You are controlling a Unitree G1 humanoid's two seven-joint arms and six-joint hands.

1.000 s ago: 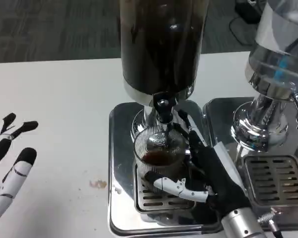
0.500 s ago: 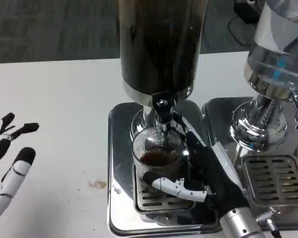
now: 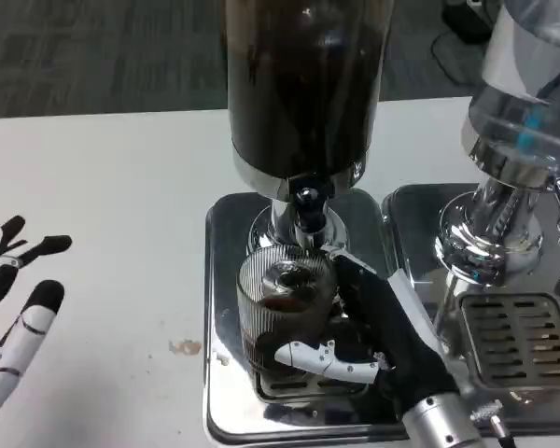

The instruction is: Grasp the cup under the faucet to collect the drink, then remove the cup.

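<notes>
**Ribbed glass cup held by the right hand in front of the faucet**

A clear ribbed glass cup point(image 3: 285, 308) with a small amount of dark drink inside is seen on the shiny metal drip tray point(image 3: 226, 280) of the tall dispenser with the dark drink in its cylinder point(image 3: 303, 84). The cup is gripped by the right hand point(image 3: 373, 322): a white finger point(image 3: 322, 359) is wrapped around the lower front of the cup, and the black part of the hand is pressed against the cup's right side. The cup is placed just in front of and below the small chrome faucet point(image 3: 306, 210); its rim is near the spout, but whether it is exactly under the spout cannot be told. The slotted grate point(image 3: 303, 387) of the tray is partly covered by the cup and the hand.

The left hand point(image 3: 14, 313) is seen at the left edge, over the white table point(image 3: 121, 187), well apart from the dispenser. Its fingers are spread and nothing is held in it.

A small brownish stain point(image 3: 183, 347) is seen on the table just beside the tray. A second dispenser with a clear container point(image 3: 523, 112) is placed to the right, on its own metal tray point(image 3: 518, 336).
</notes>
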